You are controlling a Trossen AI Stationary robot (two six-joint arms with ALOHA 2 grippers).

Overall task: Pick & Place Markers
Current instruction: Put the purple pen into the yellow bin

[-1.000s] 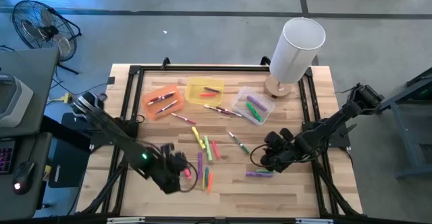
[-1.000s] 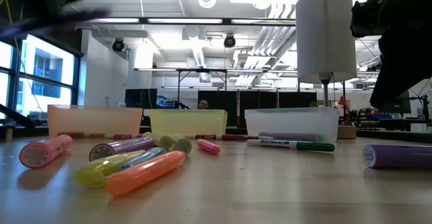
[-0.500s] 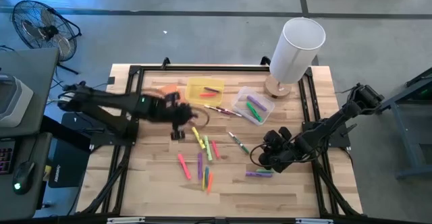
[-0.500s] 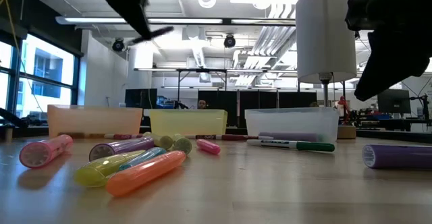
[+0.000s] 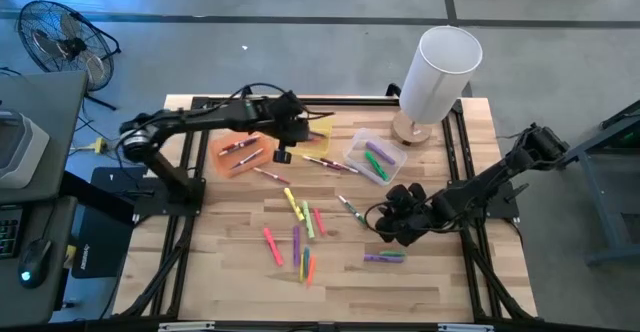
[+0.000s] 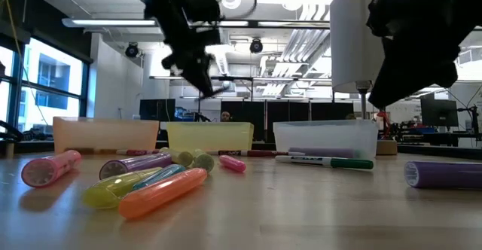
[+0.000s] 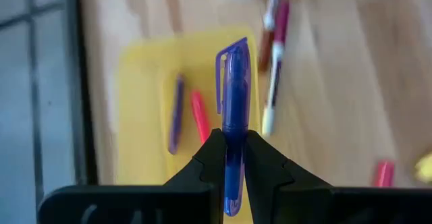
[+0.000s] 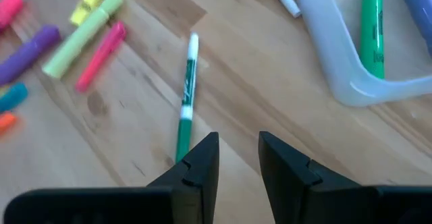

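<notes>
High view: wooden table (image 5: pixel 440 282) with black frame rails, grey floor around, a floor fan (image 5: pixel 62 40) at one corner, a white cylindrical lamp (image 5: pixel 438 72) at the far edge. Low view: open workshop behind, with ceiling pipes, strip lights and tall windows (a person's head discernible).

Left gripper (image 7: pixel 229 158) raised above the yellow bin (image 7: pixel 145 102), jaws pinching a blue-purple marker (image 7: pixel 234 106). Long axis in line with the fingers, capped and clipped end pointing straight out ahead of the fingertips, tail end between the jaws. Directly beyond the jaws, inside the bin: a purple marker (image 7: pixel 176 113) and a red marker (image 7: pixel 200 116), both roughly parallel to the held one.

Right gripper (image 8: pixel 238 158) low over the table, jaws spread a little, nothing between them. Green-and-white marker (image 8: pixel 185 102) just ahead of one fingertip, long axis running away from the jaws, white tip farthest out. Clear bin (image 8: pixel 337 55) farther ahead and to the other side, a green marker (image 8: pixel 371 28) inside. Loose markers (image 5: pixel 300 227) (pink, yellow, purple, orange) scattered over the table middle, axes mixed.
</notes>
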